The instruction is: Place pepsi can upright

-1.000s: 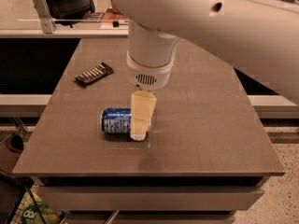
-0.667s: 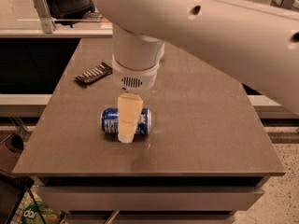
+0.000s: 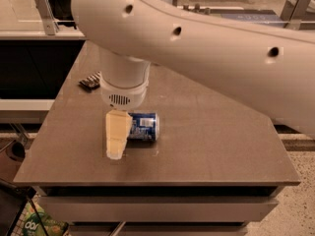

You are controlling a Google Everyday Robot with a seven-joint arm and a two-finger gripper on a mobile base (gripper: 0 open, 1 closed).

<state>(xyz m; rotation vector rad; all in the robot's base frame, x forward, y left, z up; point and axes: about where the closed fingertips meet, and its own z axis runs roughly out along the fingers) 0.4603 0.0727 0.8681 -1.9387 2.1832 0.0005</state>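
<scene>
- Near the front edge of the worktop (image 3: 221,146), left of centre, the can (image 3: 145,127) lies on its side, not yet upright.
- The gripper (image 3: 116,146) hangs over the can's left end, probably lining up a grasp.
- The can sticks out toward the right edge; the gripper doesn't hold it, but whether the gripper is open, I cannot tell.

L end of pepsi can (image 3: 144,127) hidden behind claw (image 3: 115,153).
</scene>
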